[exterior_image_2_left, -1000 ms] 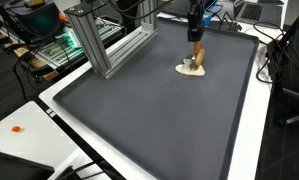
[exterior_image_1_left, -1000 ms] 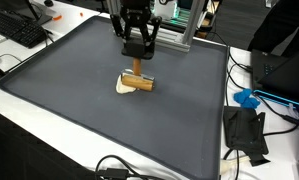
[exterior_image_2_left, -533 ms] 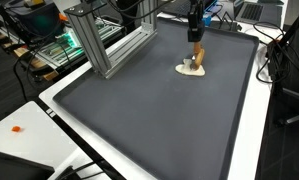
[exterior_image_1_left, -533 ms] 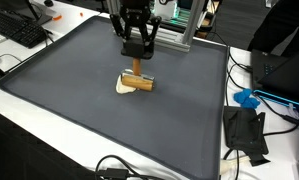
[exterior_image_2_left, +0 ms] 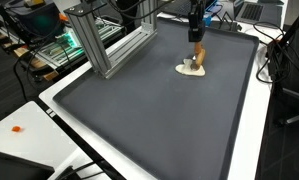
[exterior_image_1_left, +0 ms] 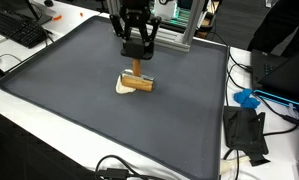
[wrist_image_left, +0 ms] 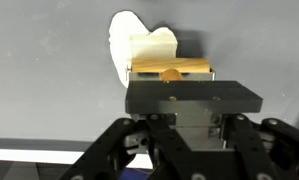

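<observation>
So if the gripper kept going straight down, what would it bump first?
The wooden tool that its jaws are shut on. The gripper points straight down, and the tool's head seems to rest on a cream patch on the grey mat, so it would probably press into those next.

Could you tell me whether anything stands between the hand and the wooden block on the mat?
Only the upright wooden peg, which the hand itself grips; its lower end reaches the wooden block. Nothing else visible.
</observation>
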{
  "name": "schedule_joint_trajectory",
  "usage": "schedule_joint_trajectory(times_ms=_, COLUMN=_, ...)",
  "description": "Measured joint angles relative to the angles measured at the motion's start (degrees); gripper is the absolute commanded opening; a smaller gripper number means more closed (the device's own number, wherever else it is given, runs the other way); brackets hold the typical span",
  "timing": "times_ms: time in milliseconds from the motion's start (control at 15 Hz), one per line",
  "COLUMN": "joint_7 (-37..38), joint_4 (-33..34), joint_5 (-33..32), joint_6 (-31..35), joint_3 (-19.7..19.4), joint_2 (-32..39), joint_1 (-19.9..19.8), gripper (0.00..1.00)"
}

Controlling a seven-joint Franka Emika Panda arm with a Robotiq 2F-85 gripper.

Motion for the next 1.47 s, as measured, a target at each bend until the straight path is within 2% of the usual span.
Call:
schedule_joint_trajectory(times_ms=333, joint_7=-0.1, joint_4=-0.2, joint_5=0.4, joint_6=5.9, joint_3=0.1, joint_2=1.6, joint_1=0.0, gripper=0.23)
schedule_joint_trajectory(times_ms=600, joint_7=-1.7, joint_4=0.1, joint_5=0.4, joint_6=5.6, joint_3=0.2, joint_2=1.9, joint_1=-0.1, gripper=0.23)
schedule_joint_trajectory(times_ms=800, joint_7=-3.2, joint_4=1.2, joint_5=0.3, joint_6=2.5, joint_3=0.2, joint_2=1.8, joint_1=-0.2, gripper=0.23)
schedule_joint_trajectory(times_ms=1467, joint_7=-4.4, joint_4=4.4, joint_5=-1.1, joint_6=-15.4, joint_3=-0.4, joint_2=0.1, joint_1=-0.3, gripper=0.23)
